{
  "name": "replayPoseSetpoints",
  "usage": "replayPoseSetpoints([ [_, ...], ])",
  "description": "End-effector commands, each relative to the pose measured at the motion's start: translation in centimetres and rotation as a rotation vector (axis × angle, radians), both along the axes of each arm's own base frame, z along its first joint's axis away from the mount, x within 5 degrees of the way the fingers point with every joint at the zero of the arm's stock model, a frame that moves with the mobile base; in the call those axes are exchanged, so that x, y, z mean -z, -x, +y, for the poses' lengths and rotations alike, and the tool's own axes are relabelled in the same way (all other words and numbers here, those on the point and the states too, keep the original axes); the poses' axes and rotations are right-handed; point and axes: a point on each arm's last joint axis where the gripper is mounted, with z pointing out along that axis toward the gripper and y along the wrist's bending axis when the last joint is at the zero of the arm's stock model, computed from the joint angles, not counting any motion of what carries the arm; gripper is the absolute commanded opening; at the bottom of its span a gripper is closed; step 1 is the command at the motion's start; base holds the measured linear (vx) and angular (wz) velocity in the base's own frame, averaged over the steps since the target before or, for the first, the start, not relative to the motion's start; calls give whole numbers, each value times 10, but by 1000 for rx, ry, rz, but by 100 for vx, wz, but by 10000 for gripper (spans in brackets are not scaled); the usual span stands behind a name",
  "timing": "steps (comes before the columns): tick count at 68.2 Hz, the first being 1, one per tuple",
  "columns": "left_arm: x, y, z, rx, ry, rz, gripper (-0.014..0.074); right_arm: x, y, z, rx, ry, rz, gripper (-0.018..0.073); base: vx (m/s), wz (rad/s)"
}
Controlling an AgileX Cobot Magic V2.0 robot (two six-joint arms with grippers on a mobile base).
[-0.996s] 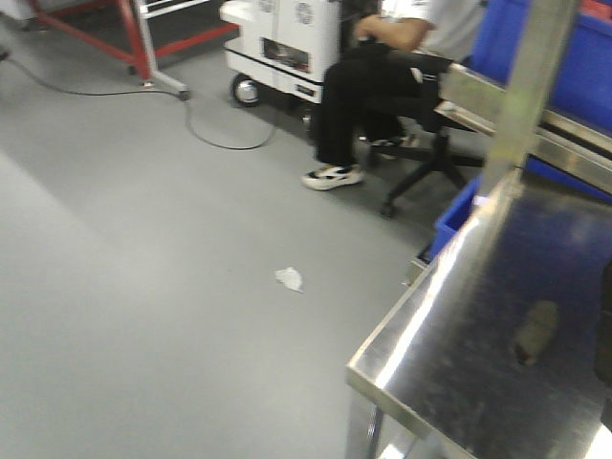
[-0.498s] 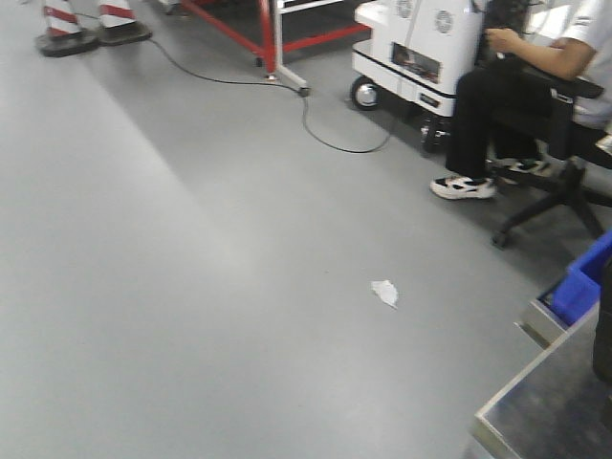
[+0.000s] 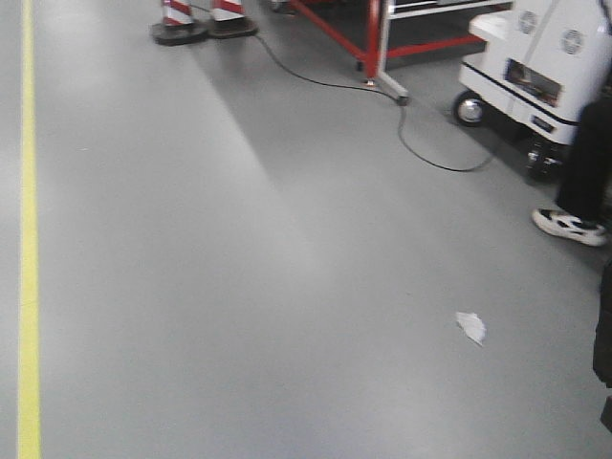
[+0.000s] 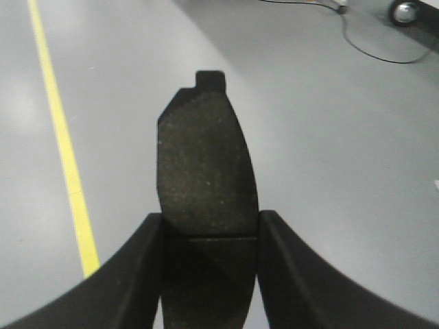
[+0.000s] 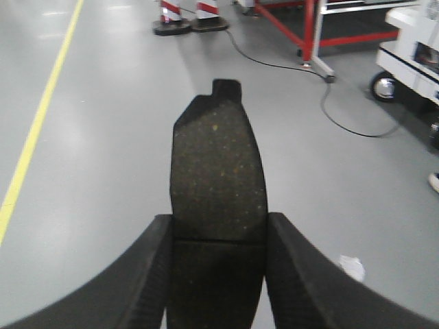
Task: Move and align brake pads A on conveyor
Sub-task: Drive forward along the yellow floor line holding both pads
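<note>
Left hand (image 4: 209, 229): closed onto left pad (image 4: 206, 157), one finger (image 4: 140, 267) against each long edge, with the pad's near end between them. The pad points away from the wrist camera, grainy dark face up, with a small square tab at the far end. A faint line crosses it level with the fingertips. Grey floor (image 4: 329, 137) lies behind it, and a yellow line (image 4: 65, 151) runs to the left of the pad.

Right hand (image 5: 218, 233): closed likewise onto right pad (image 5: 218, 164), fingers (image 5: 302, 274) pressing both long edges. Same pose: speckled face up, tab at the far end, a line across at fingertip level, floor behind.

Surroundings, front view:
- Yellow line along the left edge of the floor.
- Two red-and-white cones (image 3: 203, 19) on black bases at the top.
- Red frame (image 3: 378, 43) to the right of the cones.
- Black cable (image 3: 421, 148) running from the cones past the frame's foot and looping toward the cart.
- White cart (image 3: 535, 67) with two wheels showing, upper right.
- Black-and-white shoe (image 3: 571, 226) below a dark trouser leg at the right edge.
- Crumpled paper scrap (image 3: 470, 327) on the floor, lower right.
- Dark shape (image 3: 602, 354) at the lower right edge, cut off; cannot tell what it is.
</note>
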Motion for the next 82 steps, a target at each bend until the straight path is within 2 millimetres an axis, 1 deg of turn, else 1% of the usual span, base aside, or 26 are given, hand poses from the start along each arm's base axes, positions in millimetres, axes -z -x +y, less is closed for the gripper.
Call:
replayPoseSetpoints([
  [1, -17, -4, -1, 2, 5, -119, 66, -18, -2, 0, 2, -15, -118, -6, 13, 50],
  [43, -17, -4, -1, 3, 5, -119, 66, -18, -2, 0, 2, -15, -114, -6, 14, 50],
  [63, -17, -4, -1, 3, 5, -119, 66, -18, -2, 0, 2, -15, -114, -6, 19, 20],
  [82, -17, -4, -1, 3, 5, -119, 66, -18, -2, 0, 2, -15, -114, -6, 28, 6],
])
